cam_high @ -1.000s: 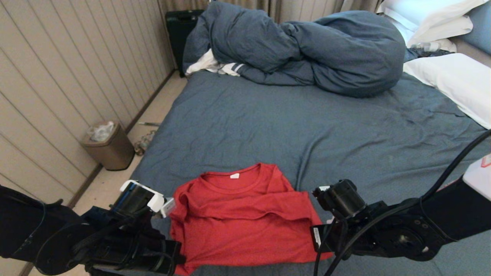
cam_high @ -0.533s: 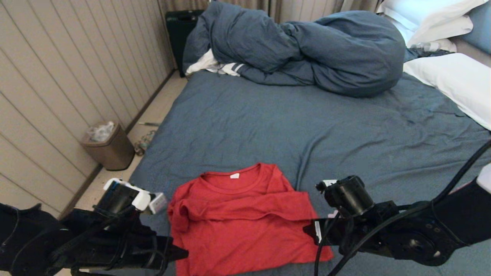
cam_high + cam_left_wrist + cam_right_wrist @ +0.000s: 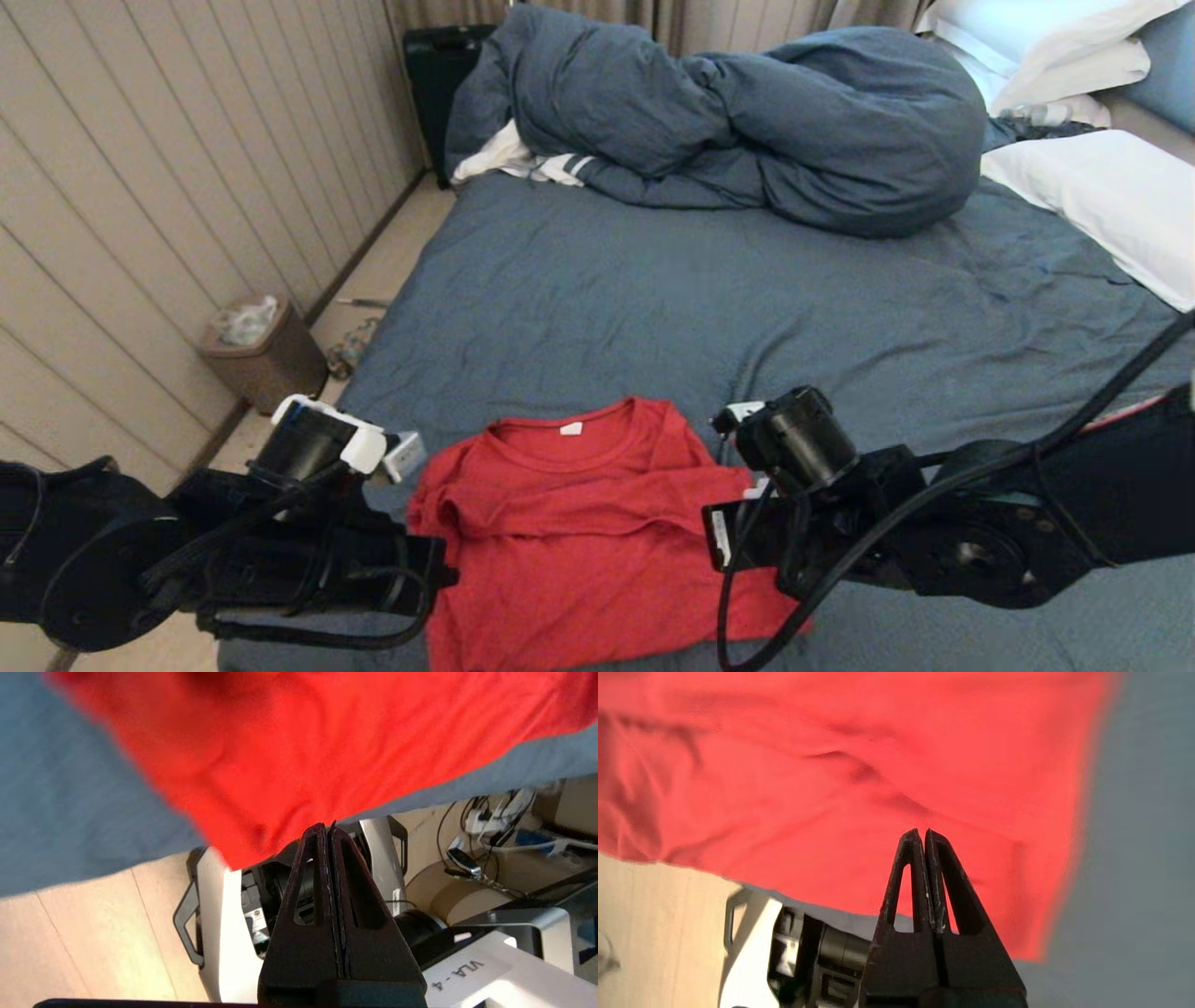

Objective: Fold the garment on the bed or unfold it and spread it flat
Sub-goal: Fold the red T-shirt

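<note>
Red knit, soft and creased: the garment (image 3: 583, 523) lies partly folded at the near edge of the bed (image 3: 747, 308), collar and white tag pointing away from me, hem toward me, long axis running across between my arms. My left tool (image 3: 327, 833) sits just off its left lower corner, fingers pressed together with nothing between them. My right tool (image 3: 923, 835) hangs over the right lower part of the cloth, likewise closed and empty. Both are about equally near; whether either tip touches fabric I cannot quite tell. Sheet beneath is wrinkled blue-grey; a bunched duvet (image 3: 747, 112) lies well beyond.
</note>
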Available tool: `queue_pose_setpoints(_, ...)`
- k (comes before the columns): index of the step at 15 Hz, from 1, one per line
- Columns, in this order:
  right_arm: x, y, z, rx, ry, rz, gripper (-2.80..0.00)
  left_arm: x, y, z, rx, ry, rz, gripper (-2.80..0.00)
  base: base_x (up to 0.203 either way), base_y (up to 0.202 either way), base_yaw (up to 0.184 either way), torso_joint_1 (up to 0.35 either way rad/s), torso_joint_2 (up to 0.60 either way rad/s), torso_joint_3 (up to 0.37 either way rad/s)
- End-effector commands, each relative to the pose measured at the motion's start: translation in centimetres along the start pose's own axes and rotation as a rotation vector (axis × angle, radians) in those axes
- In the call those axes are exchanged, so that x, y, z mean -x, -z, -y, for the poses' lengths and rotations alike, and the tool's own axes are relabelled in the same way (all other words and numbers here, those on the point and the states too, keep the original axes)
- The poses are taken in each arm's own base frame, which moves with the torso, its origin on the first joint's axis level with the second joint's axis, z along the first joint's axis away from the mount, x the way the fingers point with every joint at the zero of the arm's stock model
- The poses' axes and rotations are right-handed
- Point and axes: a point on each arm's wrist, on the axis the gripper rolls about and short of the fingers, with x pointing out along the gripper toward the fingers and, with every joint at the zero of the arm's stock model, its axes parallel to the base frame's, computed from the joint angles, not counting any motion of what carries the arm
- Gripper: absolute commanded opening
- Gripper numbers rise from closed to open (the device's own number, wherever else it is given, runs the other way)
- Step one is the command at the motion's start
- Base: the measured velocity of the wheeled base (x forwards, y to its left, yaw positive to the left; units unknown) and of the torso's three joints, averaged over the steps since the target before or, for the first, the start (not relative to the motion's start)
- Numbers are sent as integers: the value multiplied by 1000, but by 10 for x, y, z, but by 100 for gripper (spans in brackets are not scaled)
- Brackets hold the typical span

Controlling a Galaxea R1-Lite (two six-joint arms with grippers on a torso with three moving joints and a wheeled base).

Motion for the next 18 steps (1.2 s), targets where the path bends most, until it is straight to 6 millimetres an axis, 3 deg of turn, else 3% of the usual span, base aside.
queue_pose_setpoints(1, -27, 9, -10, 28, 10, -62, -280, -21, -11, 8, -12, 0, -44, -280, 0, 0, 0, 0, 0, 0)
queue_pose_setpoints(5, -62, 8, -22, 44, 24, -93, -280, -62, -17, 35, -67, -54, -131, -280, 0, 0, 0, 0, 0, 0)
queue_pose_setpoints(8, -75, 1, -27, 53, 22, -80, -280, -83, -14, 35, -51, -90, -140, -280, 0, 0, 0, 0, 0, 0)
queue_pose_setpoints(14, -98, -14, -31, 75, 82, -24, -280, -106, -52, 17, 8, -115, -26, -280, 0, 0, 0, 0, 0, 0)
queue_pose_setpoints(18, -111, -44, -34, 38, 127, 84, -280, -103, -82, 14, 27, -105, 65, -280, 0, 0, 0, 0, 0, 0)
